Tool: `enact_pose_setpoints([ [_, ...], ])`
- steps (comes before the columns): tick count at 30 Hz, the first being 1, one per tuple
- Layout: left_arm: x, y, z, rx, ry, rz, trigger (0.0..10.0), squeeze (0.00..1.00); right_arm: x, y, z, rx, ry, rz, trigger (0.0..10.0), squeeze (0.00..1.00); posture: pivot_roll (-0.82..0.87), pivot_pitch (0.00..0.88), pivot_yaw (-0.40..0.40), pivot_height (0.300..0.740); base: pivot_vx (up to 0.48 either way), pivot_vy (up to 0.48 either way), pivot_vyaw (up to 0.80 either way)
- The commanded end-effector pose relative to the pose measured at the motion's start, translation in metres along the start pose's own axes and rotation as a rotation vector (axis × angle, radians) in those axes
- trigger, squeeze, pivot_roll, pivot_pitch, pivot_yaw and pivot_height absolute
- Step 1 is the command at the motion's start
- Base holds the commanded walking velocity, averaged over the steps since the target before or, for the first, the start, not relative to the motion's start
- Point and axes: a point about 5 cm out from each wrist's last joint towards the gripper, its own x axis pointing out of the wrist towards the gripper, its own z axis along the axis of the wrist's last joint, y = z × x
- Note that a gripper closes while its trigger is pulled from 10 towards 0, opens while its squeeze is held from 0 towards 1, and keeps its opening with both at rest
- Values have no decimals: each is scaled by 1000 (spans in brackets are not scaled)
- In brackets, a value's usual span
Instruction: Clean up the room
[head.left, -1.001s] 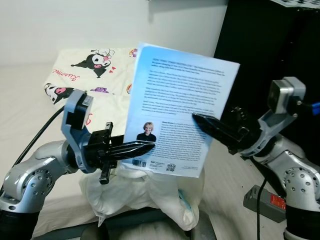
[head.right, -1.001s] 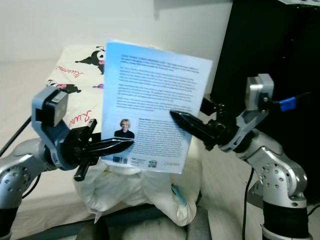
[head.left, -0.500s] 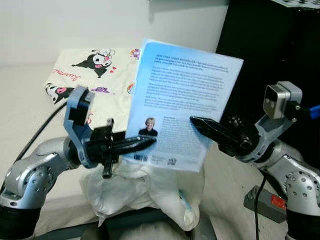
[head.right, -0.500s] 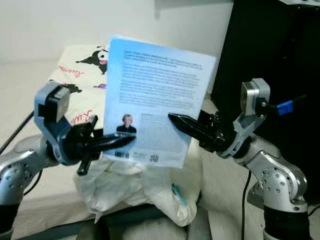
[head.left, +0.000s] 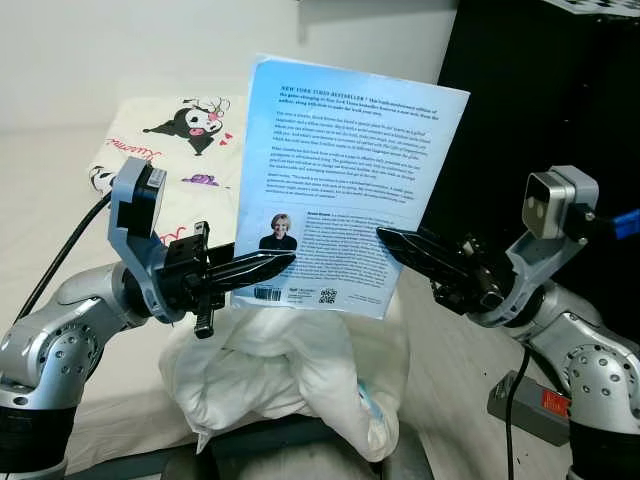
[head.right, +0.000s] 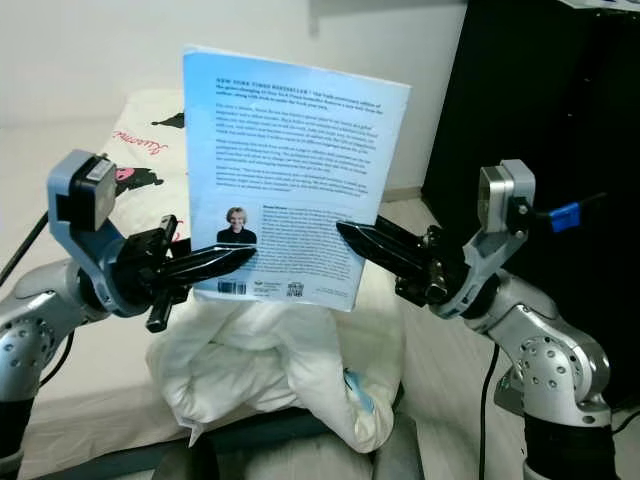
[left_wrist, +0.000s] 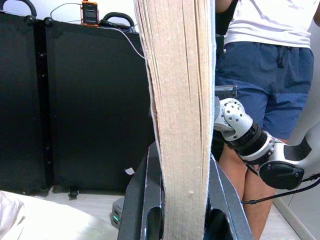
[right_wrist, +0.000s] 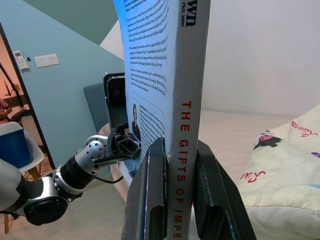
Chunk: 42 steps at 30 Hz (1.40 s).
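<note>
A light-blue paperback book (head.left: 340, 185) is held upright in the air before me, back cover facing me, slightly tilted. My left gripper (head.left: 280, 264) is shut on its lower left edge, over the page block (left_wrist: 182, 125). Over at the spine side, my right gripper (head.left: 390, 240) is shut on the book (right_wrist: 187, 125), red lettering showing between the fingers (right_wrist: 152, 200). A crumpled white cloth bundle (head.left: 290, 375) lies just below the book.
A cream pillow with cartoon prints (head.left: 185, 140) lies on the bed behind. A tall black cabinet (head.left: 560, 100) stands at the right. A grey box with a red label (head.left: 530, 405) and a cable sit on the floor. A person in blue shorts (left_wrist: 265, 75) stands nearby.
Both grippers have turned the book more upright. It stays gripped on both sides.
</note>
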Motion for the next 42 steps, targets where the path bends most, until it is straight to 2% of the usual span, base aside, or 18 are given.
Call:
enact_pose_setpoints([
  [1,6,-5,0,6,-3,-43,10000,0,1,1,0,-7,-9,-3,0,0,-86,32,-22,475,0,0,0],
  [3,11,-4,-6,-15,-4,-26,10000,90,2,-1,0,-12,-17,-14,0,0,-88,29,-21,475,0,0,0],
  [4,12,-1,-7,-20,-11,-9,10000,925,2,-1,0,-15,-24,-20,0,0,-88,29,-21,475,0,0,0],
  [7,11,14,-5,8,-40,102,10000,1000,3,-9,5,-51,-59,-77,0,0,-93,25,-23,475,0,0,0],
  [10,7,24,-2,27,-61,181,10000,1000,3,-14,10,-78,-87,-127,0,0,-93,25,-23,475,0,0,0],
  [12,-9,44,5,78,-79,338,10000,1000,-5,-26,19,-119,-136,-237,0,0,-101,25,-23,475,0,0,0],
  [14,-9,44,5,78,-79,338,10000,1000,-5,-26,19,-119,-136,-237,0,0,-101,25,-23,475,0,0,0],
  [17,-36,70,28,177,-144,594,10000,1000,-22,-44,41,-183,-243,-428,0,0,-102,28,-20,475,0,0,0],
  [23,-40,77,30,222,-136,672,10000,1000,-47,-60,64,-255,-369,-643,0,0,-104,33,-18,475,0,0,0],
  [26,-12,74,5,293,-7,671,10000,1000,-79,-72,82,-295,-465,-851,0,0,-113,35,-18,475,0,0,0],
  [27,-12,74,5,293,-7,671,10000,1000,-79,-72,82,-295,-465,-851,0,0,-113,35,-18,475,0,0,0],
  [30,35,56,-32,369,148,598,10000,1000,-97,-76,85,-315,-473,-979,0,0,-117,35,-19,475,0,0,0],
  [31,35,56,-32,369,148,598,10000,1000,-97,-76,85,-315,-473,-979,0,0,-117,35,-19,475,0,0,0],
  [32,44,53,-43,391,191,587,10000,357,-98,-77,85,-316,-473,-989,0,0,-117,35,-19,475,0,0,0],
  [33,44,53,-43,391,191,587,10000,357,-98,-77,85,-316,-473,-989,0,0,-117,35,-19,475,0,0,0],
  [34,53,49,-53,397,221,579,10000,0,-98,-77,84,-315,-474,-994,0,0,-117,35,-17,475,0,0,0],
  [38,67,42,-68,433,261,568,10000,0,-97,-79,82,-314,-477,-998,0,0,-119,34,-16,475,0,0,0],
  [42,74,46,-75,529,288,703,10000,0,-93,-82,79,-308,-480,-984,0,0,-117,27,-16,475,0,0,0],
])
